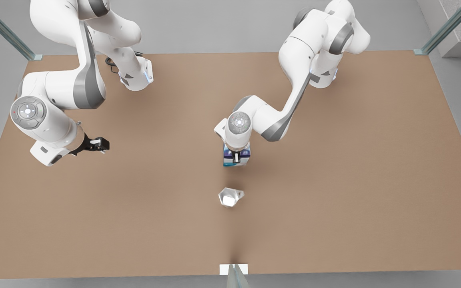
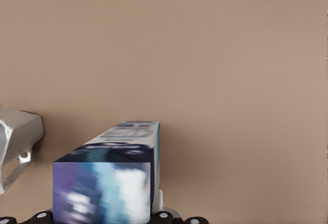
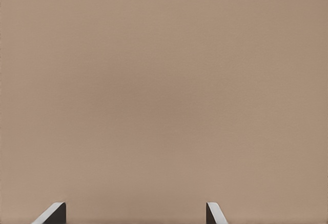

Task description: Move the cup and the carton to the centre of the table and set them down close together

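The carton, white with navy and teal print, is near the middle of the table, and my left gripper is shut on it from above. I cannot tell whether it rests on the surface. The left wrist view has the carton close up between the fingers, with the cup just beside it. In the front view the pale faceted cup stands alone a short way nearer the front edge. My right gripper waits over the front view's left side, its fingers open above bare tabletop.
A small white tab marks the table's front edge below the cup. Both arm bases stand at the far edge. Glass rails rise at the far corners.
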Robot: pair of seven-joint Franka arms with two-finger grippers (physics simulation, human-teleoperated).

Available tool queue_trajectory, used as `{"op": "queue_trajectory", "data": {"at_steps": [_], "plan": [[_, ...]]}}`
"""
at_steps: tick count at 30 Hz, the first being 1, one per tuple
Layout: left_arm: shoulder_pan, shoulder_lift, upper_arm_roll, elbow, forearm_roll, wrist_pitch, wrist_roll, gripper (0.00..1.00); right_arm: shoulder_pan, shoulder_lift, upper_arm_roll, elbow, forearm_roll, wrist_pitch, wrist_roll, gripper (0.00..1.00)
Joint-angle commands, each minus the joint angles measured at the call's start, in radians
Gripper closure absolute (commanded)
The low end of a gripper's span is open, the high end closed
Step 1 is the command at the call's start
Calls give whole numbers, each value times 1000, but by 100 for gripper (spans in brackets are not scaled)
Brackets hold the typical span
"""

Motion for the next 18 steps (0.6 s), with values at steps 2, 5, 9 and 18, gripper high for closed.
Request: {"op": "queue_trajectory", "data": {"at_steps": [2,5,9,18], "plan": [[0,0,0,-2,-14,0,0,0,0,0,0,0,0,2,0,0],[-2,0,0,-5,-14,0,0,0,0,0,0,0,0,2,0,0],[8,-28,-2,-6,-17,-15,3,0,0,0,2,0,0,2,0,0],[337,-318,127,-12,8,-321,-796,0,-6,-3,2,3,2,2,2,0]]}}
